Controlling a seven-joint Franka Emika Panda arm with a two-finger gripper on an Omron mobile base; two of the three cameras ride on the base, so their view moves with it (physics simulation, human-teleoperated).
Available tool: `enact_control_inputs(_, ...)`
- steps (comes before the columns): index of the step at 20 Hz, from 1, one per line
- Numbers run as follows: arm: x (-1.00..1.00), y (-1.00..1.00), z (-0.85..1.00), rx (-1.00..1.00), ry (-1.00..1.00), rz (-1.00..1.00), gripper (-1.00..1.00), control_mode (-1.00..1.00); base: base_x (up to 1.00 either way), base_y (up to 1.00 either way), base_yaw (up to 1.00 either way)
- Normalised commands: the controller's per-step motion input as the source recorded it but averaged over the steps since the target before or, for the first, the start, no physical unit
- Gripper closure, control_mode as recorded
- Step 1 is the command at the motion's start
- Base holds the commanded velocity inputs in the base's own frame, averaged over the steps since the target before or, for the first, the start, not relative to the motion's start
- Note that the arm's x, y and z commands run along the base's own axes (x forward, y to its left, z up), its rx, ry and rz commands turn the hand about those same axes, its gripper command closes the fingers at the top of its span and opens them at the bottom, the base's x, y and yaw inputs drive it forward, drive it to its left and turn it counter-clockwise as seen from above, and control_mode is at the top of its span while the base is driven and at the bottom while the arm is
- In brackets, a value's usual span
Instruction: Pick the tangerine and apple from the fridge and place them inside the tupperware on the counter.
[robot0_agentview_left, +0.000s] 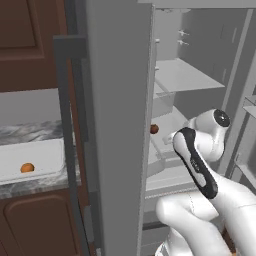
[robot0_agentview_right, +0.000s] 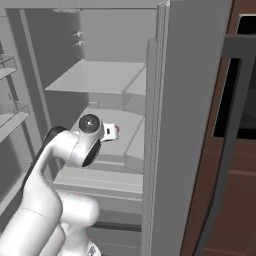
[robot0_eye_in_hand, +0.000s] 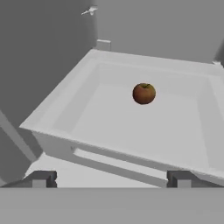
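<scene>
Grey fridge (robot0_agentview_left: 117, 125) stands open before me, its door edge splitting the left base view. I see the apple (robot0_eye_in_hand: 144, 93) in the hand view, lying alone on the floor of a pale shelf tray (robot0_eye_in_hand: 61, 105) inside the fridge, toward the tray's back, touching none of its walls. From the left base view the apple (robot0_agentview_left: 154, 129) peeks out just past the door edge, level with the arm's wrist.

Gripper (robot0_eye_in_hand: 111, 178): fingers spread wide, nothing between them. One fingertip (robot0_eye_in_hand: 42, 178) sits at the bottom left of the hand view, the other at the bottom right; both are short of the tray's front rim and well apart from the apple.

Tangerine (robot0_agentview_left: 27, 168) rests inside the tupperware (robot0_agentview_left: 50, 150), near its front left part. Tupperware sits on the counter (robot0_agentview_left: 30, 131), left of the fridge door.

From the right base view, the arm reaches into the fridge at middle-shelf height.
</scene>
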Motion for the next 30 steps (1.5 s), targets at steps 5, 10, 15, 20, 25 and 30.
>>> enact_control_inputs(5, 0.73, 0.0, -0.2, 0.01, 0.08, 0.0, -1.0, -1.0, 0.0, 0.0, 0.0)
enact_control_inputs(10, 0.62, 0.0, -0.21, 0.0, 0.03, 0.0, -1.0, -1.0, 0.0, 0.0, 0.0)
enact_control_inputs(15, 0.65, 0.0, -0.29, 0.0, 0.06, 0.0, -1.0, -1.0, 0.0, 0.0, 0.0)
enact_control_inputs(20, 0.61, 0.0, -0.31, 0.0, 0.04, 0.0, -1.0, -1.0, 0.0, 0.0, 0.0)
enact_control_inputs(25, 0.58, 0.0, -0.32, 0.0, 0.0, 0.0, -1.0, -1.0, 0.0, 0.0, 0.0)
enact_control_inputs(30, 0.59, 0.0, -0.36, 0.0, 0.0, 0.0, -1.0, -1.0, 0.0, 0.0, 0.0)
